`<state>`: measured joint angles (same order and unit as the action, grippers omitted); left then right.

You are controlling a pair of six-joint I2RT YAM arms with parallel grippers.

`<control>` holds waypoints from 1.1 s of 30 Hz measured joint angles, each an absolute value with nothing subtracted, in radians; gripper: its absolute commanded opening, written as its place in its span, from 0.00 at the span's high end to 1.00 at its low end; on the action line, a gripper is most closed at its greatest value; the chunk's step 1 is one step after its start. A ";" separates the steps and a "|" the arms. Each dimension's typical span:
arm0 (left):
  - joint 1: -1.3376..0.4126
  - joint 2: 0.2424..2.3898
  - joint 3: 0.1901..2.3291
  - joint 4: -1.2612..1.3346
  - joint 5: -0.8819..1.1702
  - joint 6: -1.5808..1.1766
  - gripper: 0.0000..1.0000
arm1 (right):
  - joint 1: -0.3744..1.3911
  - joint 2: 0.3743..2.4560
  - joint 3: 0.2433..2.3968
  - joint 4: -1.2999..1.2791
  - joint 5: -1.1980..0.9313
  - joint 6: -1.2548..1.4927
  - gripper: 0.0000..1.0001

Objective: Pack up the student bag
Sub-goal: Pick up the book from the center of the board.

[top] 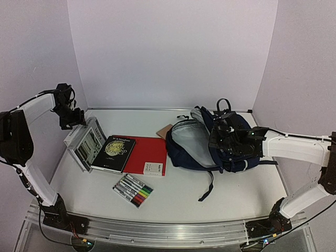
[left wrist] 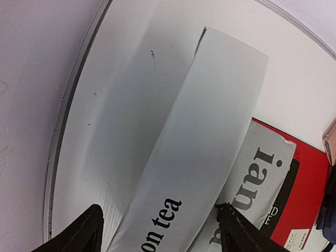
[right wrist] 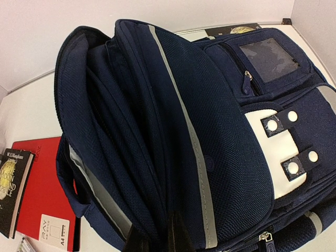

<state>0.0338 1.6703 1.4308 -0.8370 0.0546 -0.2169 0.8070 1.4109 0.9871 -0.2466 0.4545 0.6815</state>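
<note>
The student bag (top: 181, 155), navy with a grey lining, lies open-mouthed at centre right of the table. My right gripper (top: 224, 140) is on top of it, shut on a fold of its navy fabric (right wrist: 157, 173); the fingertips (right wrist: 176, 236) pinch that fold at the bottom of the right wrist view. My left gripper (top: 73, 118) hangs at the far left over a tilted white book (top: 84, 140). In the left wrist view its jaws stand open either side of that book's spine (left wrist: 199, 136), which reads "on tea"; the left gripper (left wrist: 157, 233) grips nothing.
A second white book (left wrist: 262, 168) leans beside the first. A black book (top: 113, 152) overlaps a red notebook (top: 149, 156) left of the bag. A pack of coloured markers (top: 133, 190) lies nearer the front. A brown item (top: 165, 129) pokes out behind the bag. Walls close in behind and at both sides.
</note>
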 measured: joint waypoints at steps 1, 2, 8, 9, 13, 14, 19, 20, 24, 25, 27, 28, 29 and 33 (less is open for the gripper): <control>0.036 1.670 1.430 -0.836 0.061 -0.217 0.35 | 0.807 1.411 0.987 -0.247 0.455 0.682 1.00; 0.038 1.670 1.427 -0.833 0.070 -0.220 0.36 | 0.807 1.411 0.987 -0.247 0.455 0.682 1.00; 0.041 1.665 1.412 -0.801 0.133 -0.235 0.48 | 0.807 1.411 0.987 -0.247 0.455 0.682 1.00; 0.041 1.664 1.411 -0.799 0.140 -0.235 0.49 | 0.807 1.411 0.987 -0.247 0.455 0.682 1.00; 0.041 1.661 1.405 -0.785 0.170 -0.236 0.53 | 0.807 1.411 0.987 -0.247 0.455 0.682 1.00; 0.041 1.659 1.404 -0.783 0.175 -0.236 0.52 | 0.807 1.411 0.987 -0.247 0.455 0.682 1.00; 0.046 1.656 1.400 -0.784 0.182 -0.242 0.49 | 0.807 1.411 0.987 -0.247 0.454 0.682 1.00; 0.048 1.656 1.399 -0.785 0.180 -0.245 0.48 | 0.807 1.411 0.987 -0.247 0.454 0.682 1.00; 0.053 1.657 1.396 -0.787 0.159 -0.259 0.43 | 0.807 1.408 0.987 -0.247 0.454 0.682 1.00; 0.053 1.657 1.394 -0.786 0.156 -0.260 0.41 | 0.807 1.406 0.986 -0.247 0.455 0.682 1.00; 0.054 1.657 1.387 -0.788 0.154 -0.261 0.40 | 0.807 1.401 0.985 -0.248 0.454 0.682 1.00; 0.054 1.658 1.383 -0.791 0.154 -0.261 0.40 | 0.807 1.399 0.985 -0.248 0.454 0.682 1.00; 0.054 1.660 1.380 -0.795 0.154 -0.261 0.39 | 0.807 1.398 0.985 -0.248 0.454 0.682 1.00; 0.054 1.671 1.378 -0.798 0.157 -0.261 0.41 | 0.807 1.398 0.985 -0.248 0.454 0.682 1.00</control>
<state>0.0544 1.6709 1.3777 -0.7979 0.1574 -0.2611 0.8070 1.3983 0.9852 -0.2481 0.4541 0.6815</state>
